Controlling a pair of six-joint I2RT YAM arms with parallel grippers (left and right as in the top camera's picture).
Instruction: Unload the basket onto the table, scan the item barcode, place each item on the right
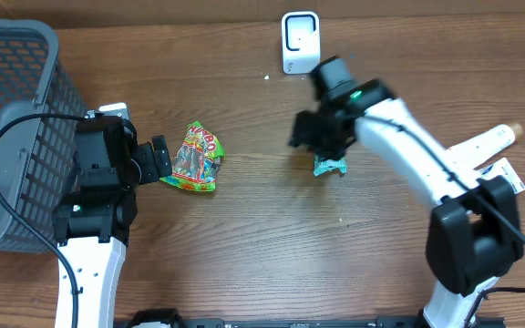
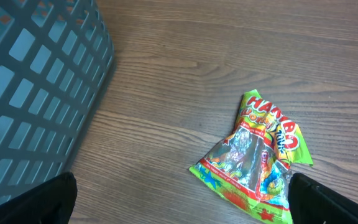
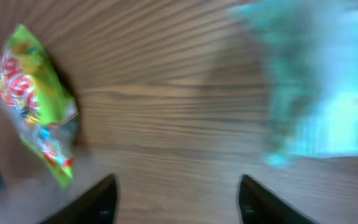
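Right gripper (image 3: 178,202) reaches over the table (image 1: 244,264), jaws parted; teal packet (image 1: 329,166) beneath it half hidden, blurred. Left gripper (image 1: 162,158) spread wide just beside candy bag (image 1: 195,160).

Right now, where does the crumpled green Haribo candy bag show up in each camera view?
Overhead: the crumpled green Haribo candy bag lies left of centre.
Left wrist: it sits at lower right.
Right wrist: it is against the far left edge.
Shared landmark: the brown wood-grain table lies beneath it in all three views.
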